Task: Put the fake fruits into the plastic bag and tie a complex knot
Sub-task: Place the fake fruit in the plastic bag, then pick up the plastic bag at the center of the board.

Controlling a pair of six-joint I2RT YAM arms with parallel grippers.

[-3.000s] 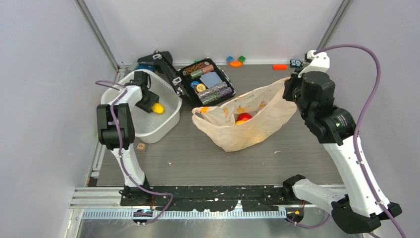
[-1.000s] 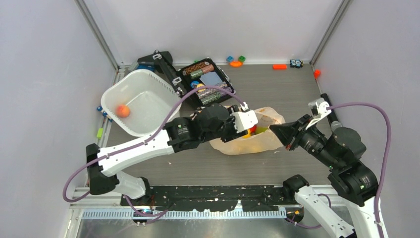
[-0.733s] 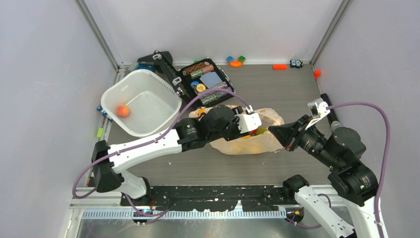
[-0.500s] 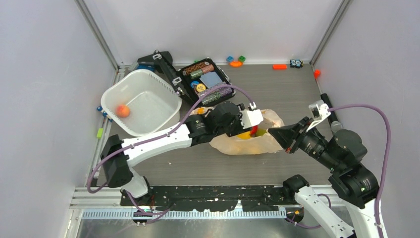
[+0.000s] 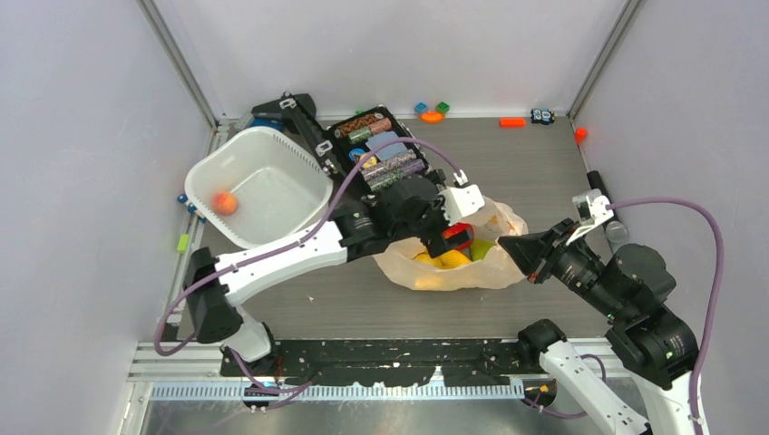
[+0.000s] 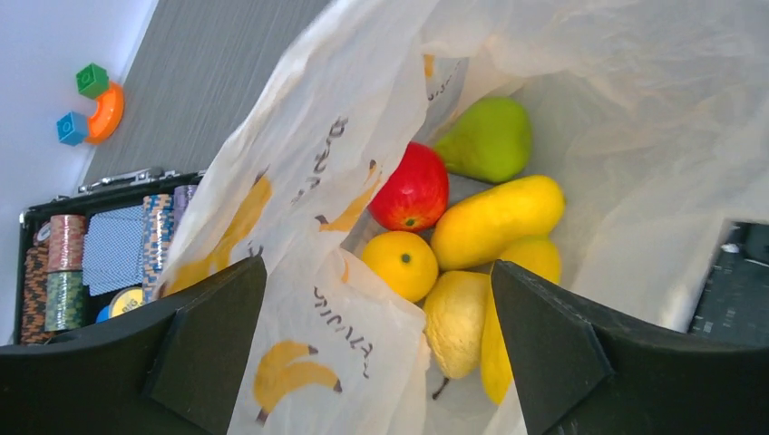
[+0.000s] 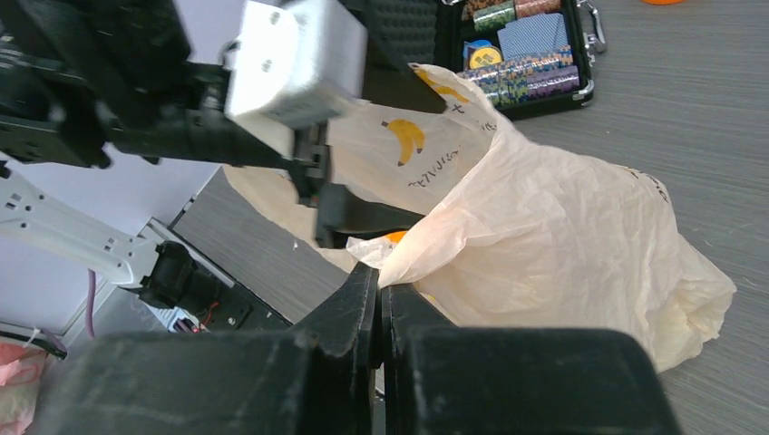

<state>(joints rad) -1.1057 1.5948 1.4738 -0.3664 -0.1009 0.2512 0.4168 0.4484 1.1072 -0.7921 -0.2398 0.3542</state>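
Peach film: the plastic bag [image 7: 544, 227], rim pinched in right end effector [image 7: 381, 304].
Left end effector [image 6: 376, 349]: wide, empty.
Our advice: hold the mouth taut.

Top camera looks down from above the near edge over the whole tabletop [image 5: 544, 172]. Both wrist cameras sit close on the plastic bag [image 6: 299, 181], left looking inside, right outside.
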